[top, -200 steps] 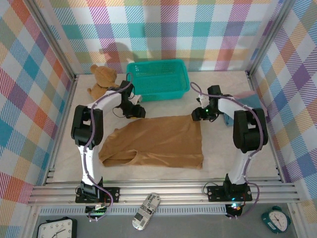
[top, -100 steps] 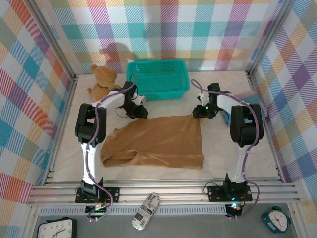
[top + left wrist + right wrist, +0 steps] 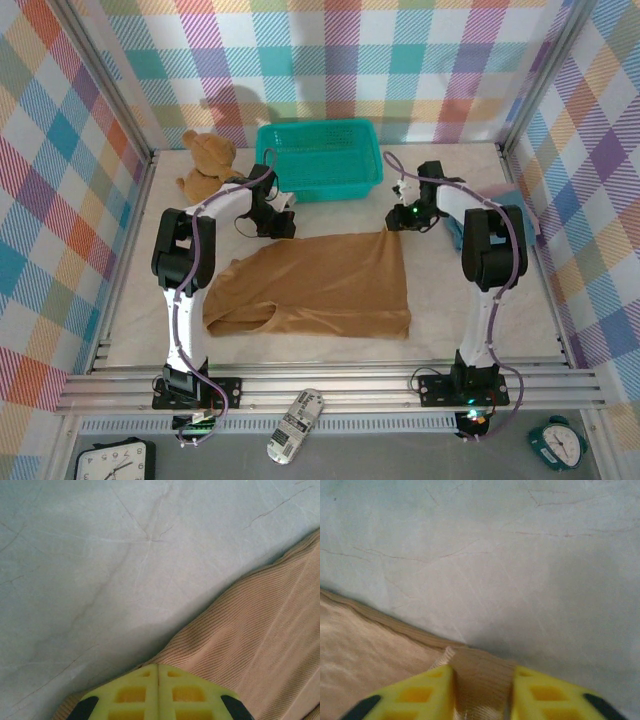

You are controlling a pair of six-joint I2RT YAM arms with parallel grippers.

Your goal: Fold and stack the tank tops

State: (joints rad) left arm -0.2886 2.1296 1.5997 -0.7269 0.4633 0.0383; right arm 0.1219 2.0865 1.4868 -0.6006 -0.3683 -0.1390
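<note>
The ochre top (image 3: 310, 285) lies spread flat in the middle of the table (image 3: 470, 310), with a scooped notch in its edge at 7 o'clock. My left pincer (image 3: 278, 226) sits on its corner at 11 o'clock and my right pincer (image 3: 399, 222) on its corner at 1 o'clock. From above, my own wrists cover both corners, so my fingertips cannot be seen there. In the left wrist view my two fingers (image 3: 190, 690) are pressed fully together, with no gap between them. The ribbed cloth climbs up to their tips from 4 o'clock, but it lies under them, not held. The edge itself is hidden under the fingers, and the picture cuts them off just below the tips. In the right wrist view my fingers (image 3: 427, 690) stand a little apart. A raised fold of the top stands in the gap, and they are still closing on this fold. The lower part of the fold is cut off by the picture's edge. From the fold the hem runs away toward 9 o'clock, lying on the table. A teal basket (image 3: 320, 160) stands at 12 o'clock, just beyond the top, and a bear (image 3: 205, 160) sits at 11 o'clock near the wall. At 2 o'clock a blue top (image 3: 522, 204) shows as a small patch beside my right arm. The arm covers most of it, and I cannot make out its shape.
</note>
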